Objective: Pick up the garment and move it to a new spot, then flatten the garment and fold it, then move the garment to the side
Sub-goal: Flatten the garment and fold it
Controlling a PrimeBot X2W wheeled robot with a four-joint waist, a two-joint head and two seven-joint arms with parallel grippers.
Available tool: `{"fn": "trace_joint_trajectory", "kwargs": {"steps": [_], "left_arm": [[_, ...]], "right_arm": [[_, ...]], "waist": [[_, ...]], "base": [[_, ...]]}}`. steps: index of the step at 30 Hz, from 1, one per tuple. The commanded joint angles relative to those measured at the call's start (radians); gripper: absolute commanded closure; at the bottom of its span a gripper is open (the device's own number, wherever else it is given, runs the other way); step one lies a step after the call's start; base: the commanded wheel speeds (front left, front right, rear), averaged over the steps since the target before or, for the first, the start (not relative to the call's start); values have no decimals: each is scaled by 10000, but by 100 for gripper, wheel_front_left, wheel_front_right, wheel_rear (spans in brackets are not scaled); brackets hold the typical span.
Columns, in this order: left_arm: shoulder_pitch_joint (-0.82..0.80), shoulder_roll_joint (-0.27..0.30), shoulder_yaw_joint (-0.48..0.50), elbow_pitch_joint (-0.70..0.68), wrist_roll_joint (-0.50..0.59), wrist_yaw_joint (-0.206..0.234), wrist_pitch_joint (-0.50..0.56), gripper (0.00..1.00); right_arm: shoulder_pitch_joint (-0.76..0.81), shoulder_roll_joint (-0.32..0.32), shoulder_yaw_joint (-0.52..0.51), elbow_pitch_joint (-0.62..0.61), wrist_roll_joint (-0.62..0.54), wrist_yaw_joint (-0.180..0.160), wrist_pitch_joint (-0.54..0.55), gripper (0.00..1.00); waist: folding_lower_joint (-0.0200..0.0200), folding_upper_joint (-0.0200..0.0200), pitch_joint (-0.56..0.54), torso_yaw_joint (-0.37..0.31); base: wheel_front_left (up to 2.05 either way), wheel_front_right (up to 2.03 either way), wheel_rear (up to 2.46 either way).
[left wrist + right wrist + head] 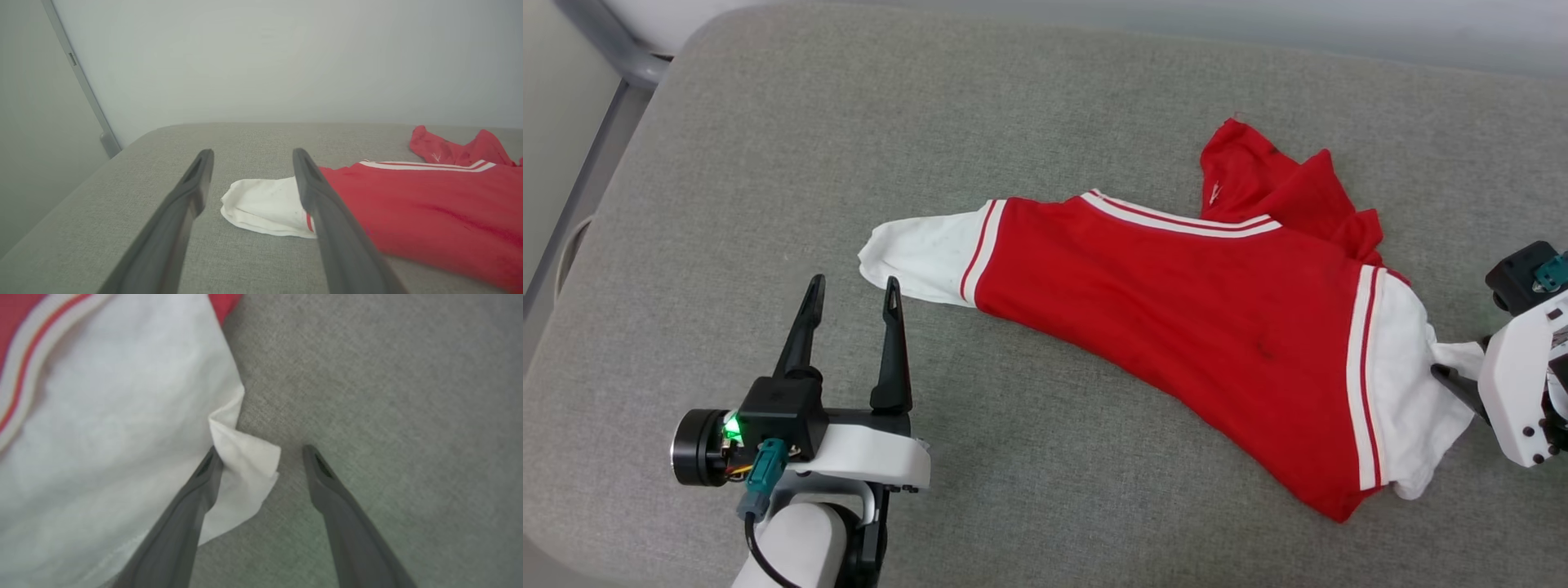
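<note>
The garment [1176, 310], a red jersey T-shirt with white sleeves and striped trim, lies spread across the grey cushion [849, 147], its lower part bunched up at the far right. No numerals show. My left gripper [854, 290] is open, just in front of the left white sleeve [261, 206], not touching it. My right gripper [261, 457] is open at the edge of the right white sleeve [102, 437]; a folded corner of that sleeve [249, 457] lies between its fingers, against the left finger [204, 477]. In the head view my right gripper's dark fingertip [1450, 377] meets the sleeve [1405, 392].
The cushion's left edge drops off beside a grey metal frame [596, 163]. A pale wall [286, 61] rises behind the cushion. Bare cushion stretches in front of and behind the shirt.
</note>
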Motion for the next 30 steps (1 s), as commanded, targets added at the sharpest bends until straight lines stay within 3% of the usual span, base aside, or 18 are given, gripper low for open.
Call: {"fn": "trace_joint_trajectory", "kwargs": {"steps": [1, 6, 7, 8, 17, 23, 30], "left_arm": [[7, -66, 97, 62, 85, -96, -25, 0], [109, -386, 581, 228, 417, -437, -25, 0], [156, -429, 653, 262, 474, -499, -25, 0], [184, -471, 745, 294, 528, -563, -25, 0], [445, -677, 1428, 430, 968, -1030, -25, 0], [590, -832, 1705, 381, 1176, -1273, -26, 0], [616, -1052, 1893, 385, 1360, -1463, -26, 0]], "right_arm": [[248, 232, 375, 293, 164, -2, 40, 0], [183, 494, 1067, 485, 612, 15, -614, 0], [68, 481, 1117, 479, 644, 16, -859, 90], [-29, 451, 1171, 463, 669, 16, -1084, 100], [-824, 40, 449, 92, 1043, -10, -3509, 100], [-1067, -231, -387, 38, 1418, -10, -4206, 100], [-543, -424, -1453, 1158, 1865, -10, -4536, 100]], "waist": [[0, 0, 63, 54], [0, 0, 15, -126], [0, 0, -37, -188], [0, 0, -104, -260], [0, 0, -719, -903], [0, 0, -786, -1157], [0, 0, -735, -1185]], "base": [[0, 0, 0], [0, 0, 0], [0, 0, 0], [0, 0, 0], [0, 0, 0], [0, 0, 0], [0, 0, 0]]}}
